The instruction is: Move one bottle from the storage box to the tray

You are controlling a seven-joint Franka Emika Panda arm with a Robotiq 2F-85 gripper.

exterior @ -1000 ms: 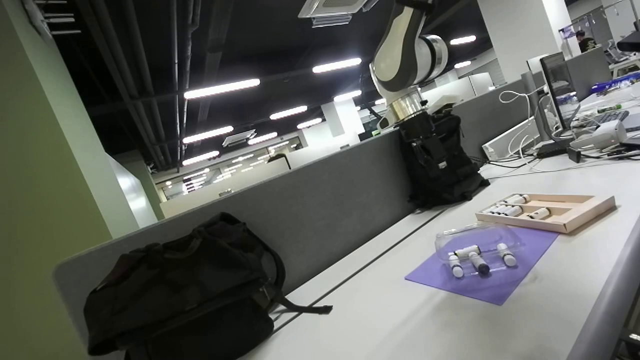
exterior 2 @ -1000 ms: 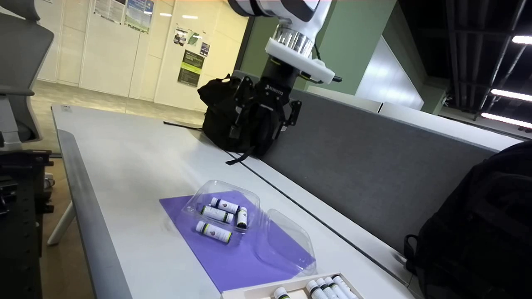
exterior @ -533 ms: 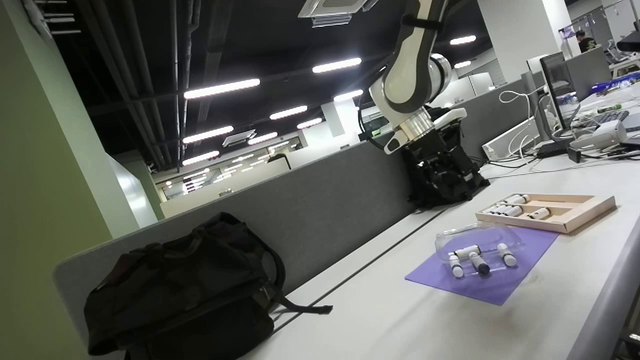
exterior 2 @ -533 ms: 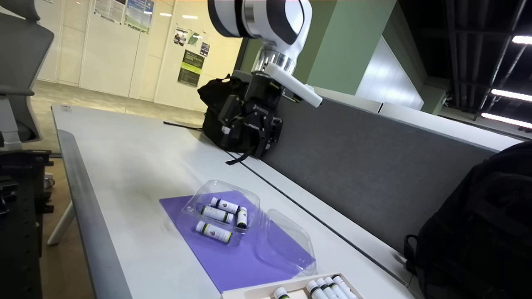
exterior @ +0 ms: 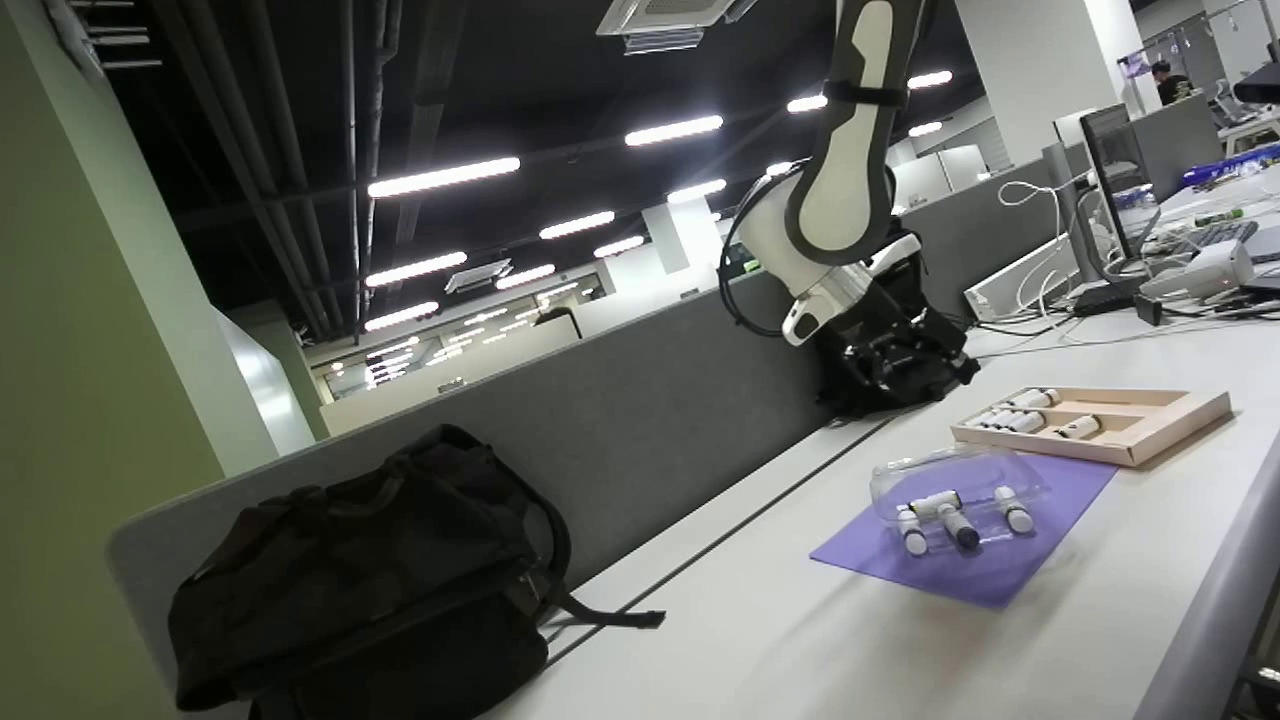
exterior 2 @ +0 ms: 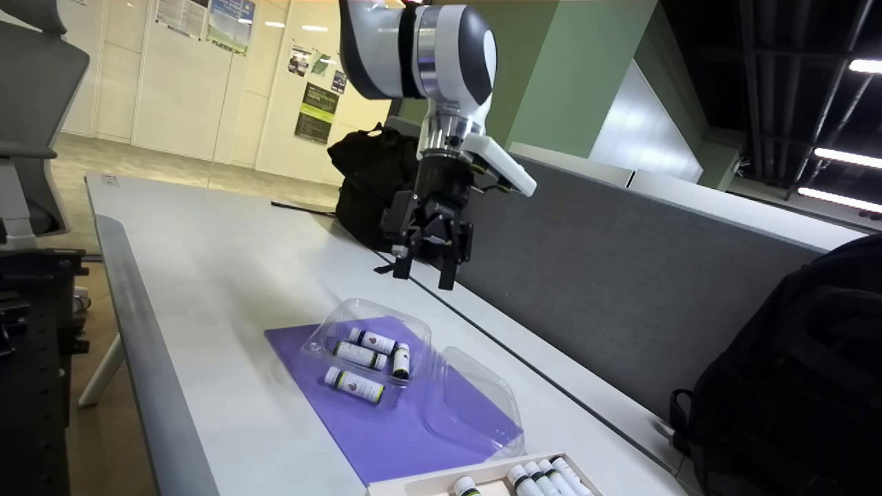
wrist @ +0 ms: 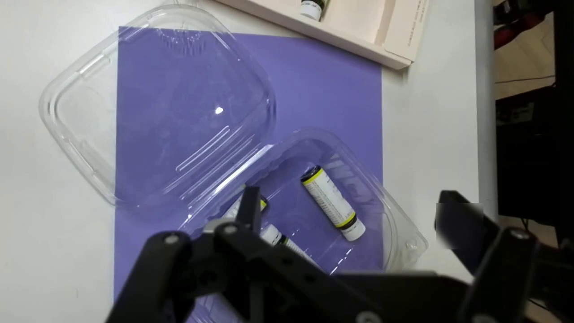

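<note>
The see-through storage box point(exterior 2: 506, 406) lies open on the purple sheet; its rim also shows in the wrist view point(wrist: 399, 215). Several white-labelled bottles lie on their sides in it, one by itself point(wrist: 332, 202) near the box's right side; that bottle also shows in an exterior view point(exterior 2: 355, 384). The pale wooden tray point(exterior: 1130, 445) stands beside the sheet and holds several bottles; its edge also shows in the wrist view point(wrist: 358, 47). My gripper point(exterior 2: 424, 272) is open and empty, pointing down, above and apart from the box. One finger hides part of the other bottles in the wrist view.
The purple sheet point(exterior 2: 413, 441) lies on the white table. A grey partition point(exterior 2: 586, 262) runs along the table, with black backpacks point(exterior 2: 372, 186) point(exterior: 370, 580) against it. A monitor point(exterior: 1120, 180) and cables stand further along the table. The table edge point(wrist: 485, 112) lies right in the wrist view.
The arm has come down and the gripper has turned and moved closer to the box, its fingers now pointing down. The box, bottles and tray have not moved.
</note>
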